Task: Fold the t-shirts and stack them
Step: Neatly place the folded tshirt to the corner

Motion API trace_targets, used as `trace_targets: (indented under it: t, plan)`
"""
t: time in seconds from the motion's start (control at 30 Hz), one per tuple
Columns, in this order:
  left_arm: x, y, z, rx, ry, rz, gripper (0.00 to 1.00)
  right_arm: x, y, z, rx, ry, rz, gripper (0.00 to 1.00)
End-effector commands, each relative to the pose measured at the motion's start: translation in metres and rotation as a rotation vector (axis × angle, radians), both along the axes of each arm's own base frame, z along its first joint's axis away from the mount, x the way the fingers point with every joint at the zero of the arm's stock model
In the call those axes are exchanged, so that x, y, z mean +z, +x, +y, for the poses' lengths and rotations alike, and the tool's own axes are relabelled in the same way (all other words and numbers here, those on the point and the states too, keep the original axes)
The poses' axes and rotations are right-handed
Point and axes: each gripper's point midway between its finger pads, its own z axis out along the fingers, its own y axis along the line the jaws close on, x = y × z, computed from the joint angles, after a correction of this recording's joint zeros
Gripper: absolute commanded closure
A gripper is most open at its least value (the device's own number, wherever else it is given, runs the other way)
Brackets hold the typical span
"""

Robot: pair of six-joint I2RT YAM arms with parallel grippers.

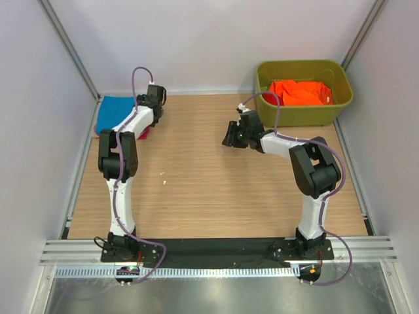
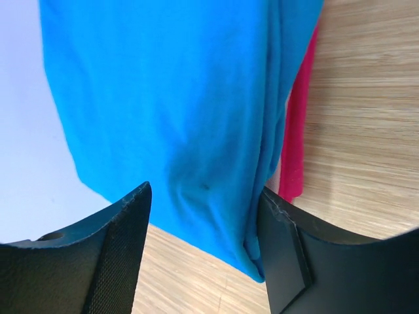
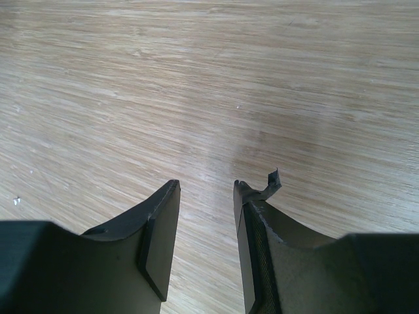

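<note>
Pale wood-grain tabletop (image 1: 209, 190) runs under both my arms. My right gripper (image 3: 206, 186) hangs over bare boards, fingers apart, gripping nothing. My left gripper (image 2: 206, 196) stands spread above the folded bright blue cloth t-shirt (image 2: 170, 98) near the far-left corner, which lies on a pink-red cloth shirt (image 2: 298, 131). Far right, a crumpled orange t-shirt (image 1: 298, 91) sits in the olive-green plastic bin (image 1: 304, 64).

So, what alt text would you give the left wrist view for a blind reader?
A bright blue t-shirt lies on the wooden table, with the edge of a pink shirt peeking out beneath its right side. The left tool hovers open just above the blue cloth.
</note>
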Motion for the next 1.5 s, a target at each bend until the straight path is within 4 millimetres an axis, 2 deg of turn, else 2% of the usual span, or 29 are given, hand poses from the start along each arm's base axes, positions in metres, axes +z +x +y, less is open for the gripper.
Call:
trace_targets:
  t: [0.0, 0.03, 0.07, 0.13, 0.17, 0.27, 0.47, 0.6, 0.7, 0.83, 0.97, 1.0, 1.07, 1.1, 1.17, 1.23, 1.27, 1.33, 1.43, 1.47]
  plan:
    - [0.058, 0.008, 0.004, 0.02, 0.018, -0.149, 0.38, 0.029, 0.009, 0.003, -0.006, 0.033, -0.07, 0.54]
    - [0.059, 0.007, 0.004, 0.02, 0.018, -0.149, 0.41, 0.03, 0.01, 0.001, -0.009, 0.032, -0.073, 0.55]
    - [0.06, 0.007, 0.003, 0.013, 0.015, -0.148, 0.48, 0.031, 0.01, 0.002, -0.008, 0.033, -0.076, 0.54]
    - [0.064, 0.007, 0.003, 0.005, 0.018, -0.148, 0.55, 0.031, 0.009, 0.001, -0.012, 0.033, -0.074, 0.54]
    - [0.066, 0.006, 0.004, 0.002, 0.021, -0.147, 0.62, 0.032, 0.01, 0.0, -0.013, 0.033, -0.074, 0.54]
    - [0.069, 0.004, 0.007, 0.004, 0.048, -0.136, 0.67, 0.032, 0.01, 0.001, -0.013, 0.036, -0.076, 0.54]
    - [0.067, 0.003, 0.01, 0.006, 0.069, -0.122, 0.65, 0.032, 0.01, -0.001, -0.014, 0.038, -0.073, 0.54]
    - [0.054, 0.0, 0.007, 0.007, 0.049, -0.096, 0.64, 0.032, 0.01, 0.0, -0.014, 0.04, -0.073, 0.54]
    - [0.042, -0.004, -0.005, -0.023, -0.012, -0.077, 0.63, 0.033, 0.011, 0.0, -0.015, 0.042, -0.075, 0.55]
    - [0.035, -0.01, -0.022, -0.071, -0.095, -0.066, 0.62, 0.032, 0.011, 0.0, -0.016, 0.048, -0.07, 0.54]
    - [0.03, -0.017, -0.044, -0.141, -0.214, -0.052, 0.56, 0.034, 0.012, -0.002, -0.02, 0.051, -0.074, 0.54]
    - [0.038, -0.02, -0.048, -0.151, -0.243, -0.068, 0.55, 0.034, 0.012, -0.002, -0.02, 0.051, -0.074, 0.55]
    - [0.041, -0.023, -0.064, -0.21, -0.333, -0.065, 0.52, 0.035, 0.012, -0.003, -0.022, 0.05, -0.074, 0.54]
    - [0.05, -0.023, -0.07, -0.23, -0.369, -0.084, 0.52, 0.034, 0.01, -0.003, -0.019, 0.049, -0.072, 0.54]
    - [0.057, -0.021, -0.074, -0.23, -0.426, -0.106, 0.52, 0.035, 0.01, -0.003, -0.02, 0.051, -0.074, 0.54]
    - [0.055, -0.019, -0.069, -0.187, -0.462, -0.11, 0.53, 0.036, 0.01, -0.003, -0.02, 0.05, -0.076, 0.55]
    - [0.062, -0.014, -0.066, -0.168, -0.464, -0.128, 0.54, 0.037, 0.01, -0.004, -0.022, 0.051, -0.077, 0.54]
    - [0.047, -0.013, -0.05, -0.088, -0.465, -0.091, 0.58, 0.037, 0.01, -0.004, -0.022, 0.047, -0.08, 0.54]
    - [0.041, -0.01, -0.038, -0.002, -0.544, -0.085, 0.7, 0.037, 0.01, -0.005, -0.025, 0.045, -0.079, 0.54]
    - [0.035, -0.01, -0.036, 0.03, -0.571, -0.083, 0.77, 0.037, 0.01, -0.005, -0.024, 0.043, -0.08, 0.55]
